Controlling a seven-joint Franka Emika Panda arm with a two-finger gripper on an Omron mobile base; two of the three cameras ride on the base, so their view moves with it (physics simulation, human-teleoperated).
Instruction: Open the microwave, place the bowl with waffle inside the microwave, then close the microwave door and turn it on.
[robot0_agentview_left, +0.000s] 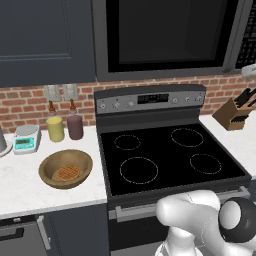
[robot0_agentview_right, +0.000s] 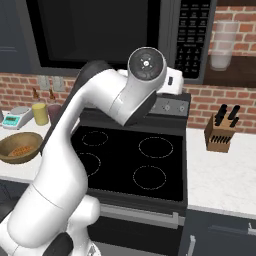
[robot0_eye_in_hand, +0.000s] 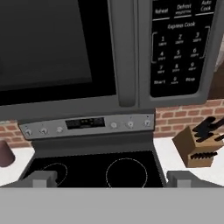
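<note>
Nothing done yet: large dark grey microwave (robot0_eye_in_hand: 109, 52) with its wide black-windowed door (robot0_eye_in_hand: 57, 48) shut, pincer (robot0_eye_in_hand: 112, 179) spread wide facing the long grey bar handle (robot0_eye_in_hand: 124, 52), shallow light-brown wooden bowl (robot0_agentview_left: 65, 168) holding small golden waffle (robot0_agentview_left: 68, 173) waiting on white table (robot0_agentview_left: 20, 185) left of black stove (robot0_agentview_left: 167, 155).

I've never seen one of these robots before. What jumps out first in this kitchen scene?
The big white arm rears up over the black stove, its open gripper facing the closed microwave door and its vertical bar handle. Left of the stove, on the pale counter, a wooden bowl holds a small golden waffle. A knife block stands on the counter to the stove's right.
</note>
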